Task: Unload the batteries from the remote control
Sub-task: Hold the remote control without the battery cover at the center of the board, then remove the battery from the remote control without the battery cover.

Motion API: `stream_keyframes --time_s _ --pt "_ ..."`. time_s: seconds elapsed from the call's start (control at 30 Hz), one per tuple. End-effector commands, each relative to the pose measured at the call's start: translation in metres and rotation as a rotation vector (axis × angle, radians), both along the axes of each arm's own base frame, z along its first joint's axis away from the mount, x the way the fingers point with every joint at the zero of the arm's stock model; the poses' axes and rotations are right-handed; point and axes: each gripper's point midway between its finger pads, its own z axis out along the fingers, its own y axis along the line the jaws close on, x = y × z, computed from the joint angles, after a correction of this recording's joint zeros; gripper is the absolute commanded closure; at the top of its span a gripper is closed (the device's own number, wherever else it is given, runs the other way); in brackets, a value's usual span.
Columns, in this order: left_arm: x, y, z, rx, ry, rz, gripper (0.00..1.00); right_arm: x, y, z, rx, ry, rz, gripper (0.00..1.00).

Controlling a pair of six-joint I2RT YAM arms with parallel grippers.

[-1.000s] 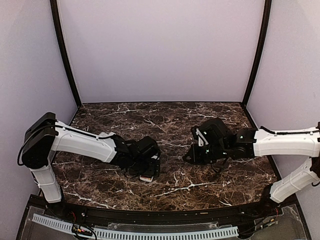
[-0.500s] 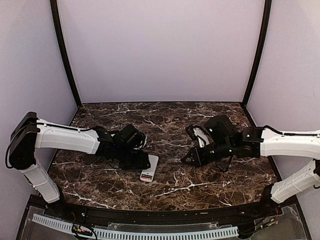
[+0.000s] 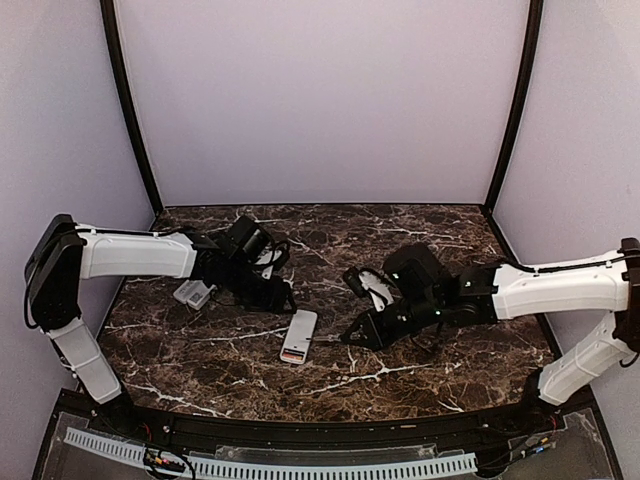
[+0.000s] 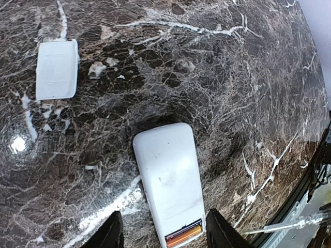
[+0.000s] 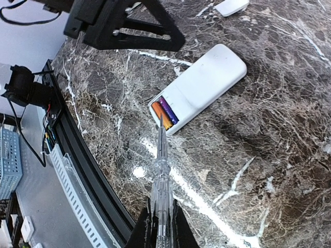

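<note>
Remote (image 3: 299, 336) lies open on bench (image 3: 420, 230), batteries (image 5: 165, 113) bared at near end. My right fingers (image 5: 145, 235) clench a probe (image 5: 160, 160) aimed to pry them; left fingers (image 4: 113, 235) spread, empty, over remote, probably to steady it

We counted one white remote control (image 3: 299, 337), and in its open end two batteries (image 5: 164, 114), one orange and one purple. There was one pointed tool (image 5: 159, 170). One flat white cover (image 4: 57, 68) was certain; a second beside it we could not confirm. We counted two arms, the left arm (image 3: 130, 255) and the right arm (image 3: 560, 285).
</note>
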Motion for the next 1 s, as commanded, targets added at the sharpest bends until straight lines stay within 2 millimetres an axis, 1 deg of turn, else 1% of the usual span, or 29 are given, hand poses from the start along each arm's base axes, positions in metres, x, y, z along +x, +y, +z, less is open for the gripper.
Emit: stream_keyframes --time_s 0.0,0.17,0.27,0.5,0.6,0.7,0.83,0.97 --pt "-0.005 -0.007 -0.01 0.015 0.012 -0.106 0.47 0.001 0.019 0.016 -0.016 -0.121 0.078 1.0" --pt "-0.002 -0.007 -0.024 0.049 0.023 -0.108 0.5 0.004 0.02 0.017 -0.077 -0.176 0.134 1.0" --pt "-0.001 -0.004 -0.03 0.07 0.023 -0.11 0.51 0.005 0.022 0.011 -0.122 -0.182 0.169 1.0" --pt "-0.008 -0.014 -0.041 0.038 0.074 -0.161 0.53 0.006 0.03 0.004 -0.162 -0.174 0.209 1.0" --pt "-0.008 -0.02 -0.041 0.016 0.077 -0.182 0.54 0.007 0.033 0.0 -0.178 -0.172 0.217 1.0" --pt "-0.006 -0.026 -0.042 0.001 0.079 -0.198 0.58 0.008 0.034 -0.005 -0.196 -0.169 0.222 1.0" --pt "-0.004 -0.026 -0.049 0.024 0.085 -0.203 0.61 0.006 0.039 -0.008 -0.195 -0.159 0.247 1.0" --pt "-0.008 -0.026 -0.055 0.03 0.1 -0.215 0.63 0.004 0.043 -0.011 -0.191 -0.148 0.267 1.0"
